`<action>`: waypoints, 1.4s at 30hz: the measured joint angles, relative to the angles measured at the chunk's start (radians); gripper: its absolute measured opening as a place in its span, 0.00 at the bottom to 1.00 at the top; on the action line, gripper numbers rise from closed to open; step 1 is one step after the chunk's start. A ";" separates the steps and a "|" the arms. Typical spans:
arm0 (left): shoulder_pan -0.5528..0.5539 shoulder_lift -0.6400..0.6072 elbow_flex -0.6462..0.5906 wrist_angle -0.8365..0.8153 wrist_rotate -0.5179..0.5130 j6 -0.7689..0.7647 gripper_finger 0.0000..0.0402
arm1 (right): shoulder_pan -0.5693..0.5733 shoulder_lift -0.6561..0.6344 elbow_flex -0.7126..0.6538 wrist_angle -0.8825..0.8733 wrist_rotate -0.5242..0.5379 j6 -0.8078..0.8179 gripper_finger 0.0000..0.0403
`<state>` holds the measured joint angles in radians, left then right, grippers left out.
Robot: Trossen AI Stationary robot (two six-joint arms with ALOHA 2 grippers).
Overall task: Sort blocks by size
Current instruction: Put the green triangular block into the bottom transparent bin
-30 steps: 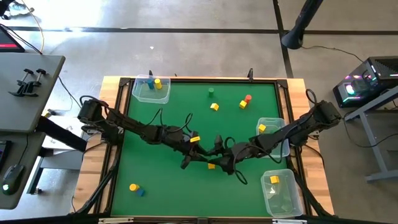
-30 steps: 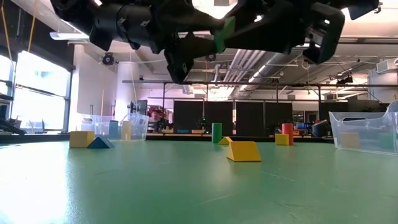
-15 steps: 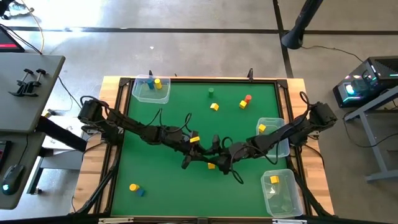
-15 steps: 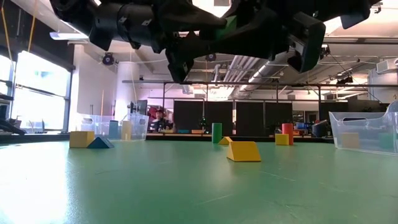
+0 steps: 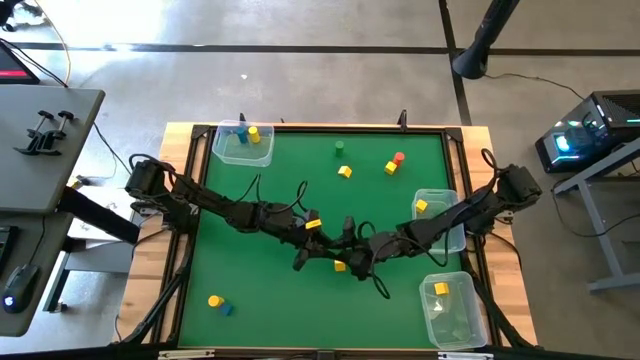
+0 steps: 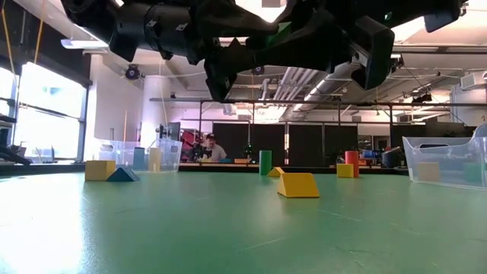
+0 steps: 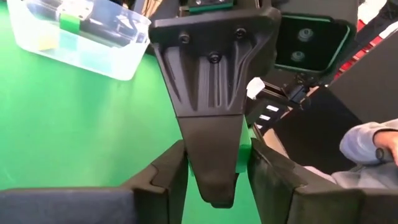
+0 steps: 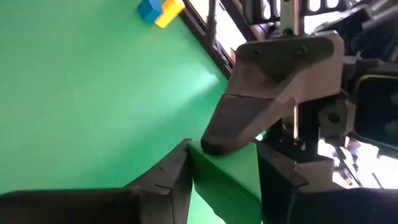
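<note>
Above the middle of the table my two grippers meet tip to tip around one green block (image 8: 227, 177); it also shows as the green block (image 7: 244, 152) in the left wrist view. My right gripper (image 8: 227, 168), reaching in from the right edge (image 5: 358, 252), is shut on it. My left gripper (image 7: 217, 168), reaching in from the left (image 5: 338, 248), has its fingers apart around the block and one right finger. On the table under them lies a yellow block (image 5: 340, 266). More blocks stand far off: green (image 5: 340, 148), yellow (image 5: 345, 172), yellow (image 5: 390, 167), red (image 5: 399, 157). My right gripper pinches the green block between its two fingers, one on each side face (image 8: 199, 168). It comes from the table's right, slanting a little down, and the block is lifted clear of the table. My left gripper has one fingertip (image 8: 211, 146) lying against the block's upper edge. Its other finger stands on the other side of the block, but I cannot tell whether the two pinch it.
Three clear tubs stand at the table's edges: far left (image 5: 228, 152) with a blue and a yellow block, right (image 5: 440, 193) and near right (image 5: 455, 318) with a yellow block each. A yellow block (image 5: 214, 300) and a blue one (image 5: 226, 308) lie near left.
My right gripper has tipped slightly further down where it meets the left gripper. The green block stays in the air between the two grippers. No block on the table has moved.
</note>
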<state>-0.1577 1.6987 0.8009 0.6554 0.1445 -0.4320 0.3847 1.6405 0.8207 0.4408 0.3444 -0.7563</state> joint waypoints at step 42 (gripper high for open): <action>0.013 -0.029 0.000 -0.231 -0.209 0.088 0.40 | 0.752 -0.404 -0.003 -1.141 -0.277 2.404 0.31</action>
<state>-0.1452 1.6695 0.8013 0.4242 -0.0643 -0.3439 1.1369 1.2364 0.8181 -0.6999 0.0676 1.6474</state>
